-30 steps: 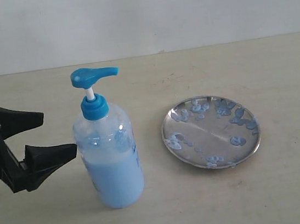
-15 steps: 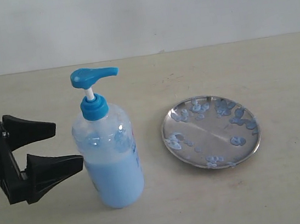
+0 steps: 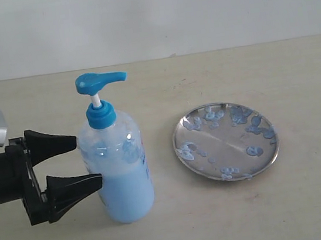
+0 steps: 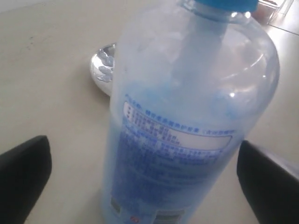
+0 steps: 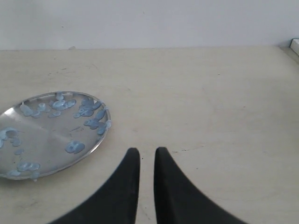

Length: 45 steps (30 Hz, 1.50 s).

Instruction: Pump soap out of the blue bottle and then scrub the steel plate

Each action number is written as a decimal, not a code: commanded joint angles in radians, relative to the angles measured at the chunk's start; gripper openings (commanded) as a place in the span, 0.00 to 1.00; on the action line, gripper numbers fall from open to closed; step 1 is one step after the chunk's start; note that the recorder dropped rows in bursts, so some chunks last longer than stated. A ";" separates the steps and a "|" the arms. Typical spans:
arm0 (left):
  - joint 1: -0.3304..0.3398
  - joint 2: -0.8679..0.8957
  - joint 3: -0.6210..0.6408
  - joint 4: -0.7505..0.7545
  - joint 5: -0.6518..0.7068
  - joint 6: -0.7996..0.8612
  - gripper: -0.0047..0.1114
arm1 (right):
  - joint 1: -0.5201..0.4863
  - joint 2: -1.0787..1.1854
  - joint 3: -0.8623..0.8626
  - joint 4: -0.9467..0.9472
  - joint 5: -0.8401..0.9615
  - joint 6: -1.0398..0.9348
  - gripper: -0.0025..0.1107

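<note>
Left gripper sits at the bottle's 9 o'clock in the exterior view, jaws spread wide, nothing clamped. The blue bottle stands upright on the beige table, and the gripper's two black fingers reach toward its lower body. The nearer fingertip overlaps the bottle's edge from this angle. The left wrist view shows the bottle sitting between the two fingers with table visible on one side and the other finger just beside the plastic. Whether that one touches, I cannot tell.

The pump head is up, its nozzle pointing to 3 o'clock. Pale blue soap fills the lower half of the clear cylinder. Up close, the printed label faces the wrist camera.

Over at the bottle's 3 o'clock, clear of it, lies the steel plate, flat on the table and dotted with bluish blobs mostly round its rim.

Right gripper shows only in its own wrist view. Its fingers are drawn almost together with a thin slit between them, holding nothing and hanging over bare table near the plate but apart from it.
</note>
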 commanded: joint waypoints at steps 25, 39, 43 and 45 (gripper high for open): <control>-0.034 0.271 -0.020 -0.217 -0.131 0.304 0.97 | -0.006 -0.004 -0.003 0.098 -0.077 0.368 0.03; -0.080 0.317 -0.186 -0.152 -0.131 0.305 0.97 | 0.002 0.131 -0.003 0.085 -0.129 0.250 0.03; -0.080 0.397 -0.230 -0.115 -0.131 0.305 0.97 | 0.002 0.265 -0.003 0.085 -0.212 0.206 0.03; -0.080 0.431 -0.250 -0.108 -0.131 0.305 0.97 | 0.004 0.346 -0.003 0.085 -0.274 0.189 0.03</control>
